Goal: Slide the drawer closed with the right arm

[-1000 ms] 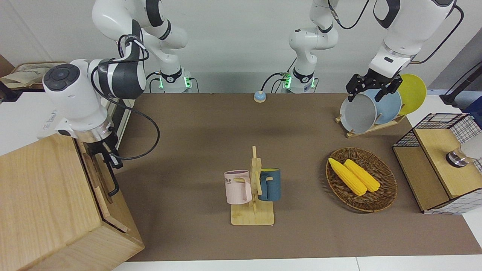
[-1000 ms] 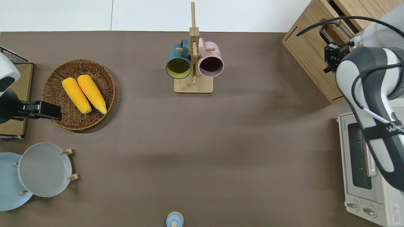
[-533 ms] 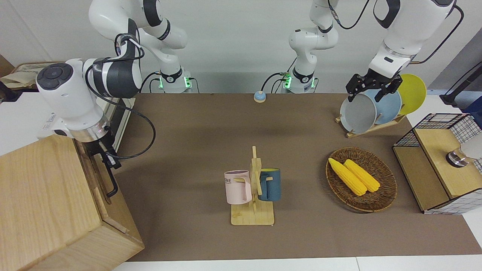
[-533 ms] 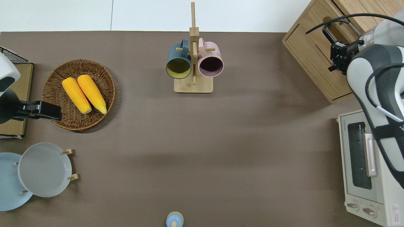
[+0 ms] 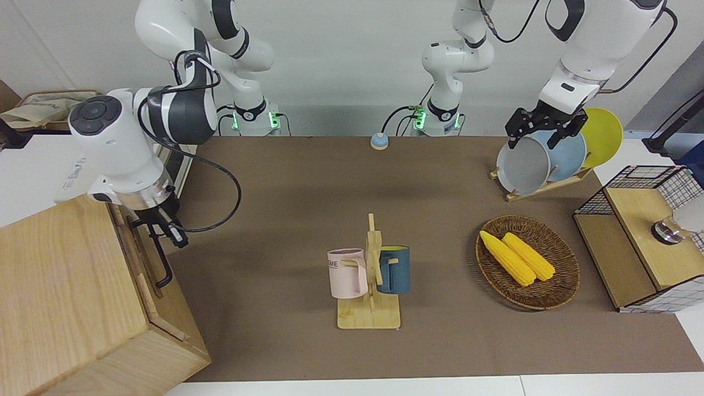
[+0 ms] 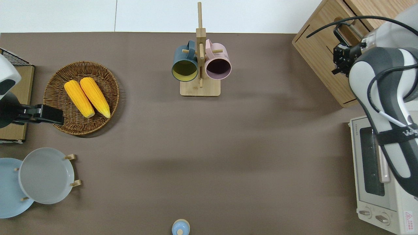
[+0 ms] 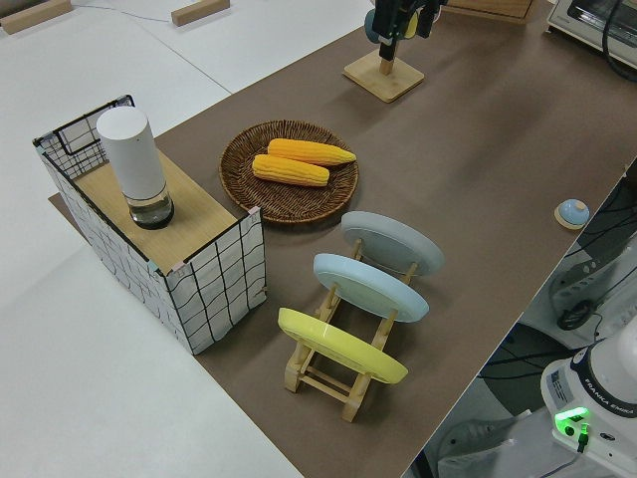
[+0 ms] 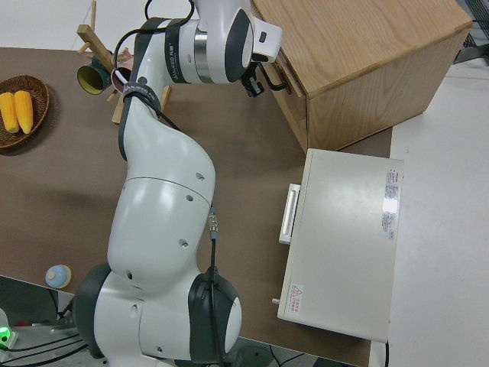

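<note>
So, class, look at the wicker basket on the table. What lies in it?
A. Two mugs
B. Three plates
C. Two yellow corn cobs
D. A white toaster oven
C: the wicker basket holds two yellow corn cobs lying side by side. The mugs hang on their wooden stand, and the plates stand in a rack nearer to the robots.

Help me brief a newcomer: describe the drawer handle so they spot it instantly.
Find the large pale-wood cabinet at the right arm's end of the table. On its drawer front sits the handle, a black metal loop, the only dark fitting on the wood.
</note>
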Controlling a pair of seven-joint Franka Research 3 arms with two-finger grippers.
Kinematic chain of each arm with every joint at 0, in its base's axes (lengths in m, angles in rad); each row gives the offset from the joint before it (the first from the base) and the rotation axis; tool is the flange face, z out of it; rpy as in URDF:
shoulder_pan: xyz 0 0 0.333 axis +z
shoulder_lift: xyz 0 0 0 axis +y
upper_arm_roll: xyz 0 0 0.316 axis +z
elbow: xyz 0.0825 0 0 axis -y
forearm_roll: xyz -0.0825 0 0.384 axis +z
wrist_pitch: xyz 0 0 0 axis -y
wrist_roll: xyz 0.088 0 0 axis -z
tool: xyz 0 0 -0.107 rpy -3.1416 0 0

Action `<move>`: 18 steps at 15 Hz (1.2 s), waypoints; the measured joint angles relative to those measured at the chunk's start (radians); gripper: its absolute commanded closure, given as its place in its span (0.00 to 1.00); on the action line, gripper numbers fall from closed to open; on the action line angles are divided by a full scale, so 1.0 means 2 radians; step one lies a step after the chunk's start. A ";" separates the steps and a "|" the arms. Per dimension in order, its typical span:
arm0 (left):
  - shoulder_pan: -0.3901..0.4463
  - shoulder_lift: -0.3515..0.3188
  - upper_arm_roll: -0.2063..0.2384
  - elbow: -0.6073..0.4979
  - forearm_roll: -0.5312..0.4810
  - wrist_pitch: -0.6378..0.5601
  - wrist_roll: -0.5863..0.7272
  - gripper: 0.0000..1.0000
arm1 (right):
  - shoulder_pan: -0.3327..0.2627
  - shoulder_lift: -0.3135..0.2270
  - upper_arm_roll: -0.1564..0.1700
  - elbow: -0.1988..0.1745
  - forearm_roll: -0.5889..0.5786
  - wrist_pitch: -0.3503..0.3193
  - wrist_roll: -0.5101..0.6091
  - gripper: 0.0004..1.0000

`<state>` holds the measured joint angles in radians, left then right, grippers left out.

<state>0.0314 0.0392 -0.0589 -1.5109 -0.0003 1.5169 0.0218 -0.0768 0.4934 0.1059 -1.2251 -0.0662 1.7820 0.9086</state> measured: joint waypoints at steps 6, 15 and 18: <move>0.000 0.000 0.000 0.000 0.000 0.000 0.000 0.01 | 0.052 -0.016 0.001 0.002 0.000 -0.031 -0.044 1.00; 0.000 0.000 0.000 0.000 0.000 0.000 0.000 0.01 | 0.086 -0.143 -0.001 -0.073 0.004 -0.095 -0.188 1.00; 0.000 0.000 0.000 0.000 0.000 0.000 0.000 0.01 | 0.101 -0.178 -0.020 -0.094 0.005 -0.117 -0.247 1.00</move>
<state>0.0314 0.0392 -0.0589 -1.5109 -0.0003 1.5169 0.0218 0.1255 0.1371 0.0660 -1.4134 -0.0554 1.5476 0.4153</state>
